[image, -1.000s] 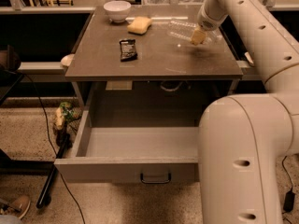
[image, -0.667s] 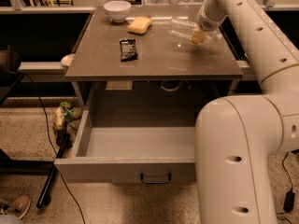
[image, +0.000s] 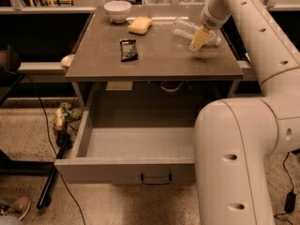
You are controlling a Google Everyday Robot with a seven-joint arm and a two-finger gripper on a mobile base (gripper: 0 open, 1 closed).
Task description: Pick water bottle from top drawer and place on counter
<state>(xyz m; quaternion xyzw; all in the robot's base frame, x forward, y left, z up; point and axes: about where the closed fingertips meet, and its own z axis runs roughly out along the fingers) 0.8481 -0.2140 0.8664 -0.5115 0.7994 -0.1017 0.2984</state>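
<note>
Pincer sits at the far right of the worktop, right over the water bottle, and it is wide apart, not clamped on the plastic. And the bottle itself? It appears to lie on its side near the worktop's back right corner, well clear of the top drawer, which hangs pulled open below with nothing visible on its floor. Against a second ago, little has shifted up there: pincer and bottle are in the same spot, but the pincer has opened wide, and the big white arm segment in the foreground has crept a touch leftward across the drawer's right end. That reads like the placing stage, the carry done and the bottle where the task wants it. What seems left is lifting away without rolling it. Elsewhere, the white bowl, the yellow sponge and the dark snack packet sit well apart from the action.
</note>
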